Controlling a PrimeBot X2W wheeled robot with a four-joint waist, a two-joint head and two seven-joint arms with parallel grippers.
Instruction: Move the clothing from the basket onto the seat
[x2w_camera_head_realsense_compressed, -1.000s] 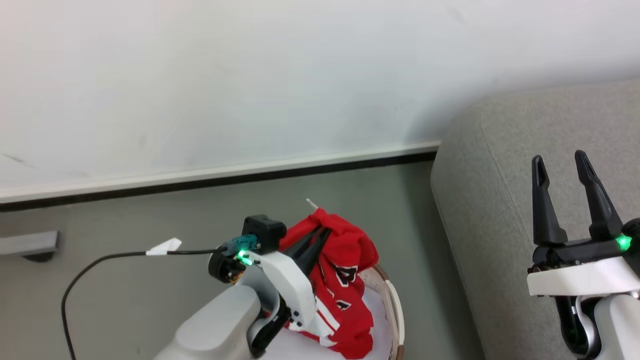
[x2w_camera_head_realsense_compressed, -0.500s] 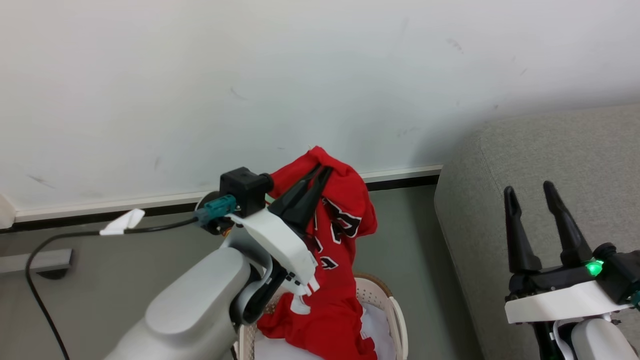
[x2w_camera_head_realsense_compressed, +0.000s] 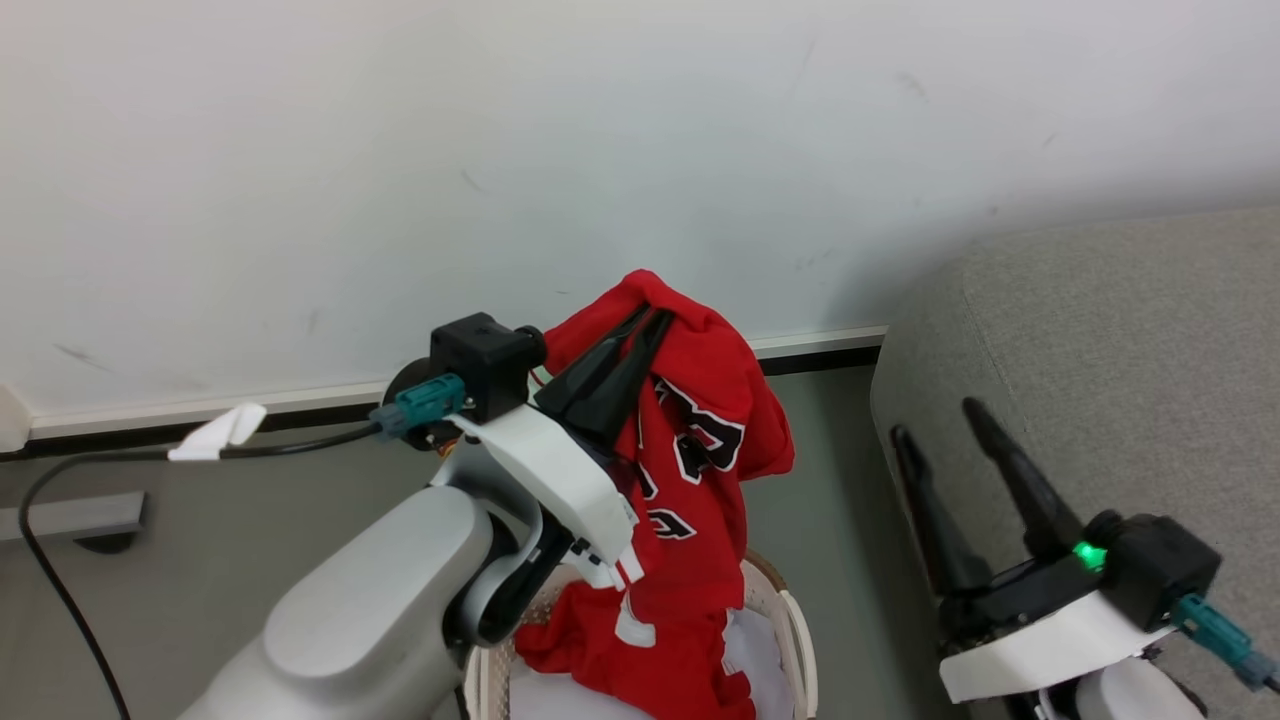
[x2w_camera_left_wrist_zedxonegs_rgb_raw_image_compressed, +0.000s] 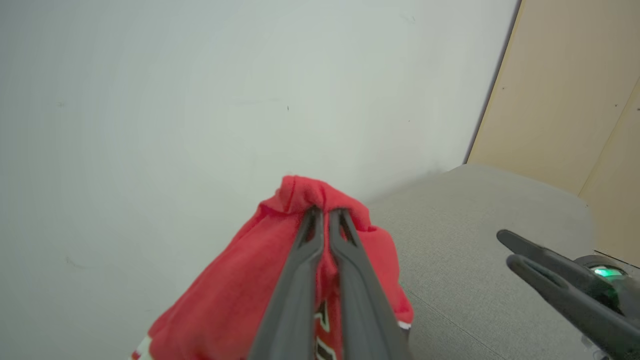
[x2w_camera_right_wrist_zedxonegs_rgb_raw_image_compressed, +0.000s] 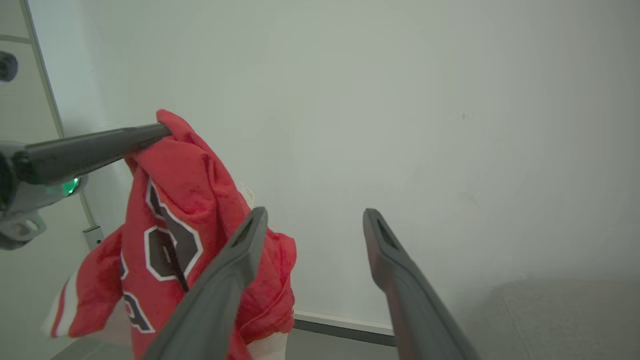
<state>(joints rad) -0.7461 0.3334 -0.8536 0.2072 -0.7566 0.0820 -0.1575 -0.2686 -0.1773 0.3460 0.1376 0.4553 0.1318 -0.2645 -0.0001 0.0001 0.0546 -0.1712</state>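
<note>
My left gripper (x2w_camera_head_realsense_compressed: 650, 322) is shut on the top fold of the clothing (x2w_camera_head_realsense_compressed: 700, 470), a bright red garment with black-and-white lettering and white trim. It hangs from the fingers, its lower end trailing into the basket (x2w_camera_head_realsense_compressed: 795, 625). In the left wrist view the gripper (x2w_camera_left_wrist_zedxonegs_rgb_raw_image_compressed: 324, 211) pinches the red cloth (x2w_camera_left_wrist_zedxonegs_rgb_raw_image_compressed: 250, 290). The right gripper (x2w_camera_head_realsense_compressed: 935, 420) stands open and empty in front of the grey seat (x2w_camera_head_realsense_compressed: 1120, 370). In the right wrist view the right gripper (x2w_camera_right_wrist_zedxonegs_rgb_raw_image_compressed: 315, 214) points at the wall, with the clothing (x2w_camera_right_wrist_zedxonegs_rgb_raw_image_compressed: 175, 235) to its left.
A pale sheet (x2w_camera_head_realsense_compressed: 560, 695) lies in the basket under the red cloth. A white wall with a dark-edged skirting board (x2w_camera_head_realsense_compressed: 820, 345) runs behind. A black cable (x2w_camera_head_realsense_compressed: 60, 590) loops over the grey floor on the left. A beige panel (x2w_camera_left_wrist_zedxonegs_rgb_raw_image_compressed: 575, 95) stands beyond the seat.
The left gripper has lifted the red garment well up out of the basket. The head view has shifted. The right gripper now sits lower and tilted to the left.
</note>
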